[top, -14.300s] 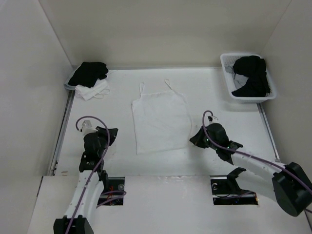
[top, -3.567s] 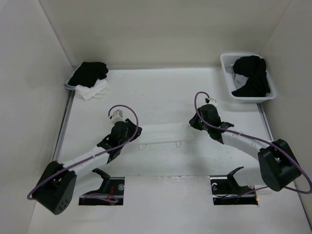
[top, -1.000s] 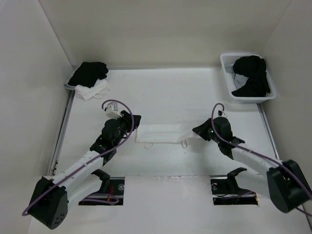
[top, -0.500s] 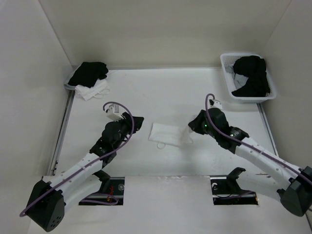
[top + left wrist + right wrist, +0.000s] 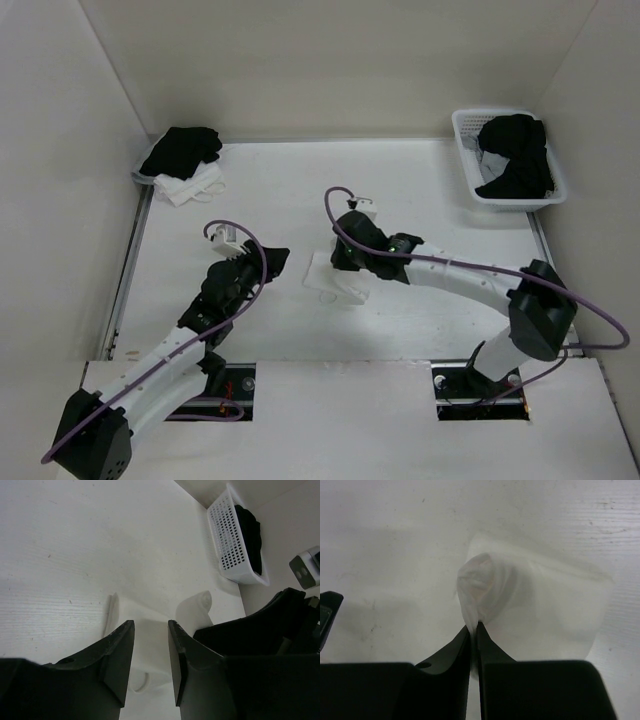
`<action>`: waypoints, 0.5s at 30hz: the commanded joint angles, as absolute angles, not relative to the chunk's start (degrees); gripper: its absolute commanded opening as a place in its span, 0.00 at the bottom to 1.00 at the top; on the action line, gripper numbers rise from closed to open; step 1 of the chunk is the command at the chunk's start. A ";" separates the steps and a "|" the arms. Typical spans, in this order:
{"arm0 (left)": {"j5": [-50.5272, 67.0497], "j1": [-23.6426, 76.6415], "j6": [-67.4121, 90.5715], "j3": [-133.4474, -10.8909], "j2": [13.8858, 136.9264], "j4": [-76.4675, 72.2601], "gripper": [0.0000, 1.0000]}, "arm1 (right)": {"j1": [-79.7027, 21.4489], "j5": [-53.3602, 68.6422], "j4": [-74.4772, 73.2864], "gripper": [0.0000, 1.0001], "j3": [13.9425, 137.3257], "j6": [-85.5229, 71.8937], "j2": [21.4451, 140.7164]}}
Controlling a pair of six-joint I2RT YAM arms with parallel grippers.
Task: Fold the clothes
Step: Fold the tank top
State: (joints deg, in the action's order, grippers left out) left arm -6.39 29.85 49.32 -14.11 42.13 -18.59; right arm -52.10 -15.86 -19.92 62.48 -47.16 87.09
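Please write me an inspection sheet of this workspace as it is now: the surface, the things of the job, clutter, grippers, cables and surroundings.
Surface: white table, a few faint marks.
Job's things: white camisole folded into a small packet at mid-table, one strap loop showing at its near edge.
Clutter: black garment piled on a white garment in the far left corner; basket holding black clothes at the far right.
Grippers: right gripper shut on a bunched fold of the camisole; left gripper open, holding nothing, just left of the packet.
Cables: purple cable loops free above each wrist.
Surroundings: white walls on three sides; nothing else seen.
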 commanded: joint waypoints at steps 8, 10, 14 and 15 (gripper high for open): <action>-0.71 23.69 49.75 -12.83 40.87 -20.57 0.32 | -55.06 -16.35 -19.87 0.38 76.11 -48.34 103.44; -0.35 22.98 49.75 -12.74 40.87 -20.48 0.32 | -55.85 -15.82 -18.47 0.48 76.73 -48.60 103.54; -0.35 22.72 49.75 -13.53 42.36 -21.00 0.32 | -56.12 -15.55 -15.39 0.49 74.63 -48.60 98.02; -0.61 23.15 49.75 -14.14 43.15 -21.09 0.32 | -56.12 -15.99 -14.16 0.49 72.88 -48.43 95.65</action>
State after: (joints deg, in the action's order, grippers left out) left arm -1.87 22.92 49.58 -13.43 41.91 -18.65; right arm -55.64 -15.35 -19.11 73.38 -48.05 102.83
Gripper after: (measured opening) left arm 0.324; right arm 0.491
